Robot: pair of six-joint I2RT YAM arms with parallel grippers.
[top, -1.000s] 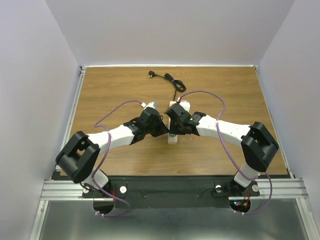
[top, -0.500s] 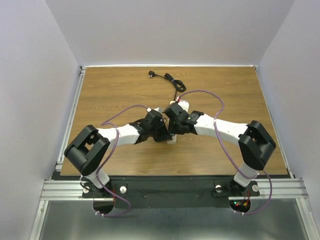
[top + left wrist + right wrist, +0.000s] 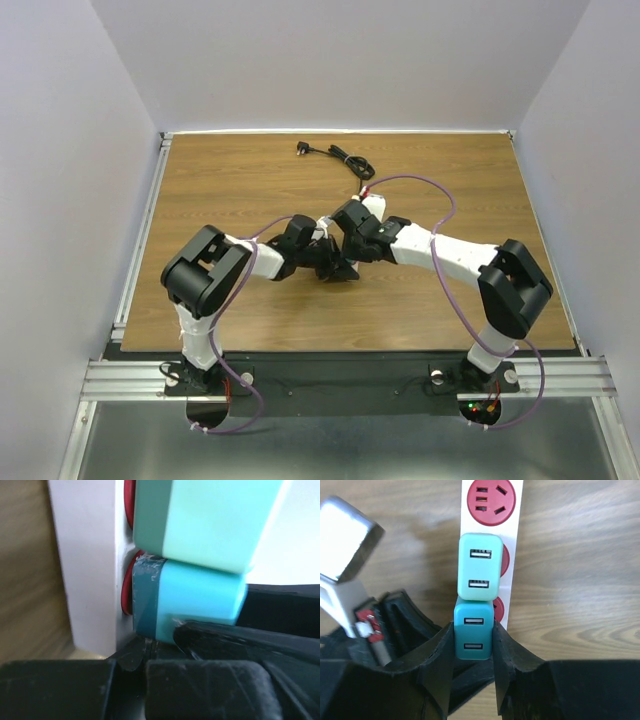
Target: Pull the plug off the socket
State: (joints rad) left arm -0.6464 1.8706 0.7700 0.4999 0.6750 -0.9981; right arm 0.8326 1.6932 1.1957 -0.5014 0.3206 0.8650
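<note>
Left gripper (image 3: 145,680): its two black fingers are pressed together with nothing between them. It sits low at the near end of the socket, just beside the blue plug.
Socket (image 3: 512,530): a long pale strip with round red holes in a row. It lies flat in the middle of the brown table (image 3: 240,180), under where the two arms meet. One red hole at the far end is bare.
Blue plug (image 3: 473,635): a small box with two slots on top. It sits tight against the socket near its near end.
Green plug (image 3: 479,567): a light green box, also on the socket. It touches the blue plug on its far side.
Black cord (image 3: 345,158): it lies in loops at the far side of the table.
Right gripper (image 3: 472,645): its fingers squeeze the blue plug, one on each side.
</note>
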